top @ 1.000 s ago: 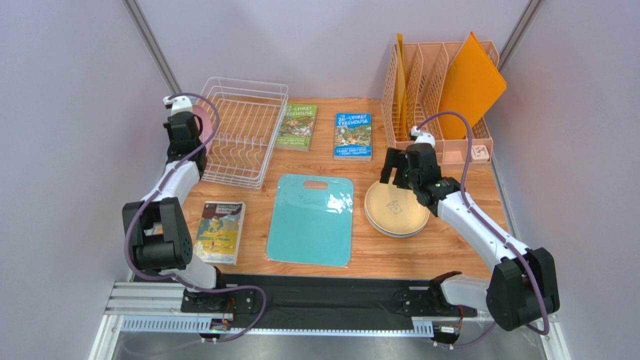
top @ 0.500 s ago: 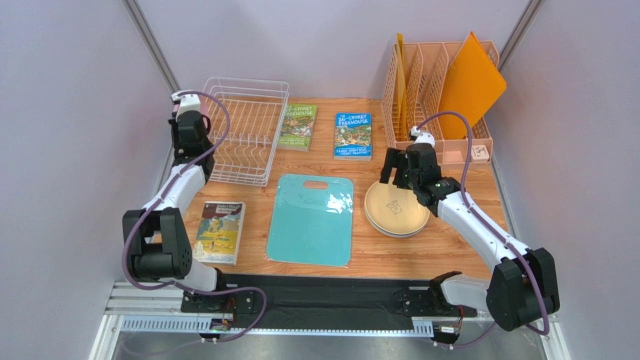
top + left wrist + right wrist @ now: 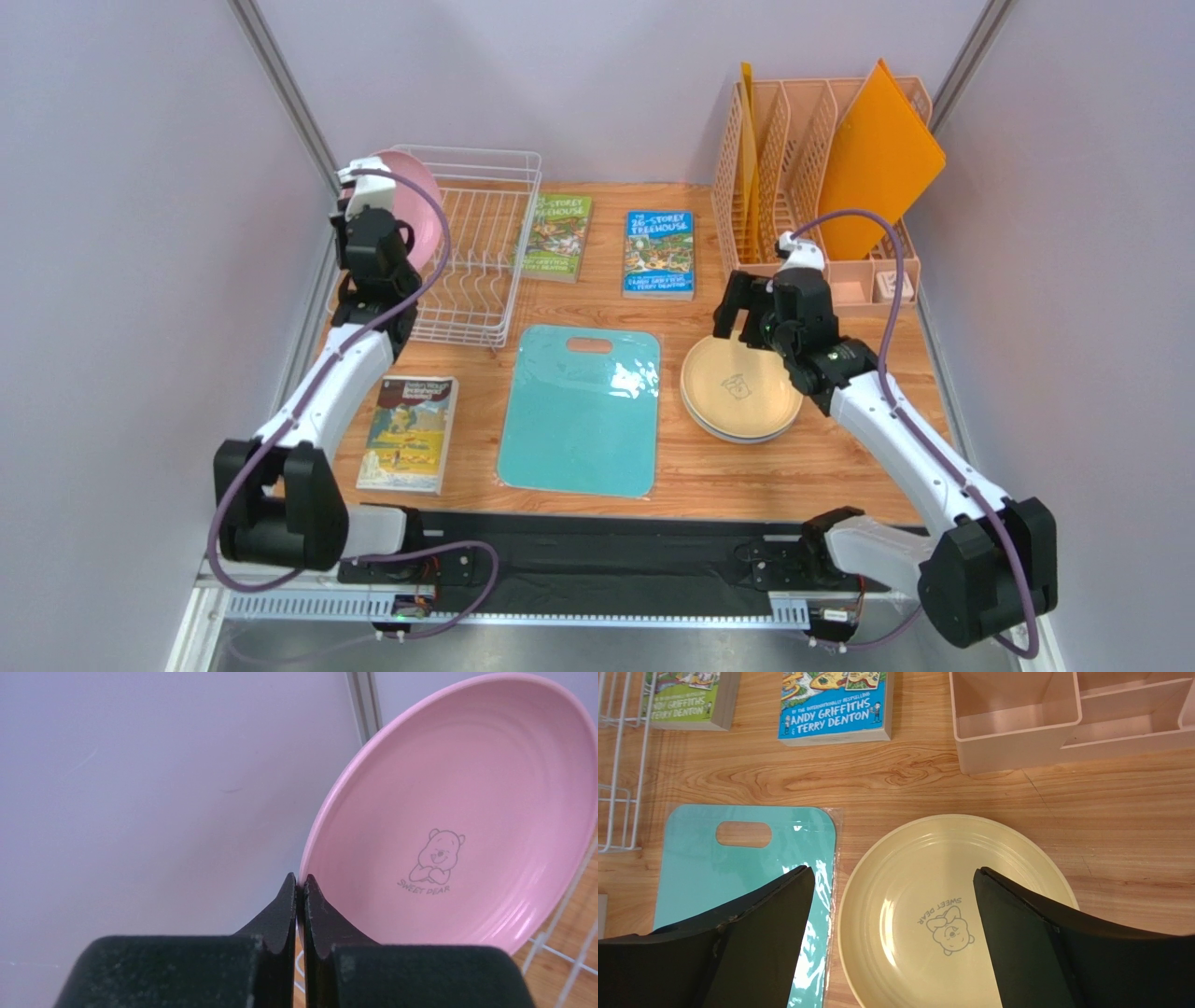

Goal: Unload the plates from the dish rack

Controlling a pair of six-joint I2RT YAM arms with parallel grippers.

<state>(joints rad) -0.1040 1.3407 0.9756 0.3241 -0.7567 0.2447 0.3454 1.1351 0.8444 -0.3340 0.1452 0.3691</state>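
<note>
The wooden table [image 3: 701,483] carries everything. At its far right stands a peach slatted organizer [image 3: 786,154] with an orange board [image 3: 877,154] leaning in its slots. At the far left sits the white wire dish rack [image 3: 470,266], of which the right wrist view catches only a corner [image 3: 619,777]. A teal cutting board [image 3: 581,409] with a handle slot lies flat near the middle, its right edge just beside the plates in the right wrist view [image 3: 731,875]. Right of the board is a stack of plates [image 3: 741,392], a tan-yellow one on top with a small bear mark at its centre [image 3: 934,903]. The plates under it show only as thin rims, and their colours cannot be told. The pink plate [image 3: 407,189] is up on edge at the rack's far left corner, tilted, its face with a bear mark toward the left wrist camera [image 3: 456,812]. Whether its lower rim touches the wires cannot be told. Three books lie flat: a green-covered one [image 3: 556,235] just right of the rack, a blue-covered one [image 3: 659,254] beside it, and a third [image 3: 408,431] near the left edge. The left gripper [image 3: 300,882] pinches the pink plate's rim, its fingers pressed together on the rim [image 3: 376,221]. The right gripper [image 3: 890,875] hangs over the far edge of the stack with its fingers spread wide, holding nothing [image 3: 746,319].
</note>
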